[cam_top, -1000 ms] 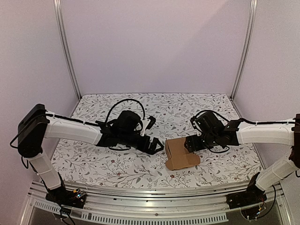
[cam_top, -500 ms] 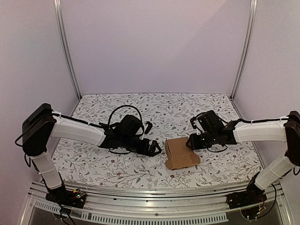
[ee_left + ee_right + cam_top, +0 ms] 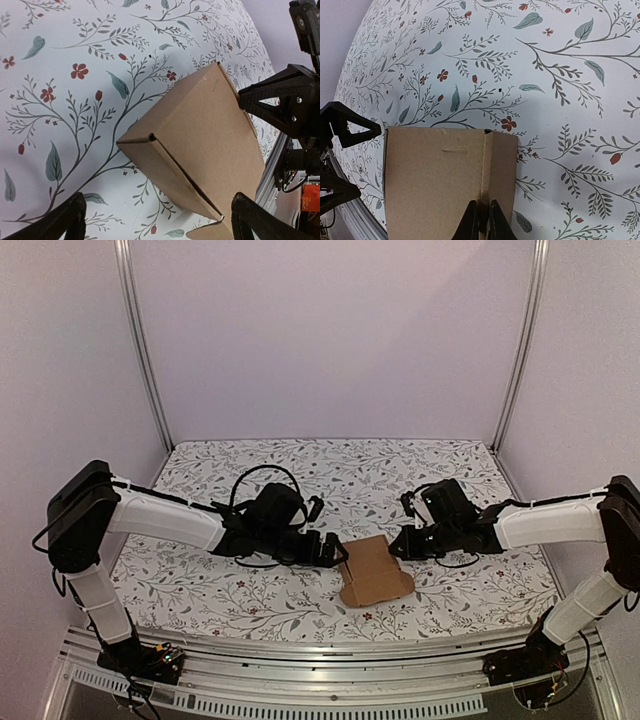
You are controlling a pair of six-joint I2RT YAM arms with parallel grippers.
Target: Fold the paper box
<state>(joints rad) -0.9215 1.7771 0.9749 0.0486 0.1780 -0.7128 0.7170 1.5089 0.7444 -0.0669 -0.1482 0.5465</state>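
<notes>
Sitting midway along the near edge of the desk (image 3: 450, 470): box (image 3: 375, 583), partly folded, askew. Just past its left corner, left gripper (image 3: 337, 552), fingers (image 3: 50, 222) spread wide, facing the box end. Past its far right corner, right gripper (image 3: 398, 543), fingers (image 3: 469, 222) pinched together on a cardboard edge.

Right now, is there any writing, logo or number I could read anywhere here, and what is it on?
No readable text in any view.
The paper box: plain brown cardboard, no print.
The tablecloth: flowers and leaves only, no letters.
The left arm and right arm: no label legible.
The electronics at the arm bases: too small to read.
</notes>
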